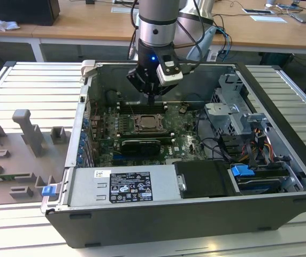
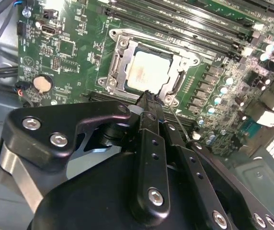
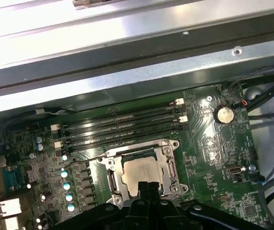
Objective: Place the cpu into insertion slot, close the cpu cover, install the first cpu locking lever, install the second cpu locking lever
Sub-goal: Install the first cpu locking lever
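Note:
The cpu (image 2: pixel 148 72), a pale silvery square, lies flat in the insertion slot (image 2: pixel 110 84) on the green board; it is also seen in the first wrist view (image 3: pixel 139 172) and the exterior view (image 1: pixel 147 122). The cpu cover (image 2: pixel 162 51) lies down flat around it as a silver frame (image 3: pixel 168 165). My gripper (image 2: pixel 149 95) hovers just above one edge of the socket with its black fingers pressed together and nothing between them. In the exterior view the gripper (image 1: pixel 151 98) hangs over the far side of the socket. A thin wire lever (image 3: pixel 86 158) sticks out sideways from the socket.
Long black memory slots (image 3: pixel 122 124) run beside the socket. A round coin battery (image 3: pixel 223 114) sits on the board. The open computer case (image 1: pixel 281 85) walls the board in, with cables and a drive cage (image 1: pixel 233 115) on the exterior view's right. Grey fixtures (image 1: pixel 27 134) stand outside.

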`<state>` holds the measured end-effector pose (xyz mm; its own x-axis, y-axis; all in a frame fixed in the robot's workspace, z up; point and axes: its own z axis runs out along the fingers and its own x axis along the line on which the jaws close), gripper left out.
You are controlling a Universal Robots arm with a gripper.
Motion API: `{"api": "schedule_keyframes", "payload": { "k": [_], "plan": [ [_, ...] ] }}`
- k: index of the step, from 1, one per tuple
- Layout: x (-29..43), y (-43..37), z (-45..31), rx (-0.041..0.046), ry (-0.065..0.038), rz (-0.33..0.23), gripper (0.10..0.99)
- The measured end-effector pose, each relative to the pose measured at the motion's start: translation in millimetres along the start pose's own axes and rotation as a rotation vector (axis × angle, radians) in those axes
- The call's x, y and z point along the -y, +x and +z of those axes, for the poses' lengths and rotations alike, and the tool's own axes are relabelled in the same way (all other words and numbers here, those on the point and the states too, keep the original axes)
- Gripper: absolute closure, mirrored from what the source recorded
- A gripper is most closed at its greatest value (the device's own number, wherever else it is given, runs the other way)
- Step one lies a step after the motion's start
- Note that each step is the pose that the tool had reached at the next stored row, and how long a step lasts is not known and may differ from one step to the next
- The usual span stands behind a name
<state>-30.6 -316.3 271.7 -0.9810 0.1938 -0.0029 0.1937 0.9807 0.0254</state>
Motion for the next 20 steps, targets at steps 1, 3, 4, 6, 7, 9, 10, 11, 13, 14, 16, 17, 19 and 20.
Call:
{"api": "schedule_keyframes", "payload": {
  "k": [1, 3, 4, 6, 7, 9, 10, 11, 13, 14, 16, 17, 19, 20],
  "plan": [
    [0.0, 0.1, 0.0, 0.0018, 0.000, -0.009, 0.980],
    [0.0, 0.1, 0.4, 0.0068, -0.002, -0.058, 0.980],
    [0.1, 0.1, 0.7, 0.0064, -0.003, -0.075, 0.980],
    [0.1, 0.1, 1.1, 0.0048, -0.005, -0.122, 0.980],
    [0.0, 0.1, 1.3, 0.0040, -0.006, -0.146, 0.980],
    [0.1, 0.1, 1.5, 0.0028, -0.007, -0.190, 0.980],
    [0.1, 0.1, 1.4, 0.0024, -0.006, -0.202, 0.980],
    [0.3, 1.3, 1.6, 0.0023, -0.007, -0.210, 0.980],
    [1.4, 6.9, 1.6, 0.0021, -0.008, -0.212, 0.980],
    [2.6, 12.6, 1.7, 0.0020, -0.009, -0.213, 0.980],
    [5.7, 29.5, 1.9, 0.0021, -0.009, -0.212, 0.980],
    [6.7, 34.6, 2.0, 0.0021, -0.009, -0.212, 0.980],
    [8.6, 45.3, 2.0, 0.0021, -0.009, -0.212, 0.980],
    [9.5, 51.1, 2.2, 0.0021, -0.009, -0.212, 0.980]
  ]
}}
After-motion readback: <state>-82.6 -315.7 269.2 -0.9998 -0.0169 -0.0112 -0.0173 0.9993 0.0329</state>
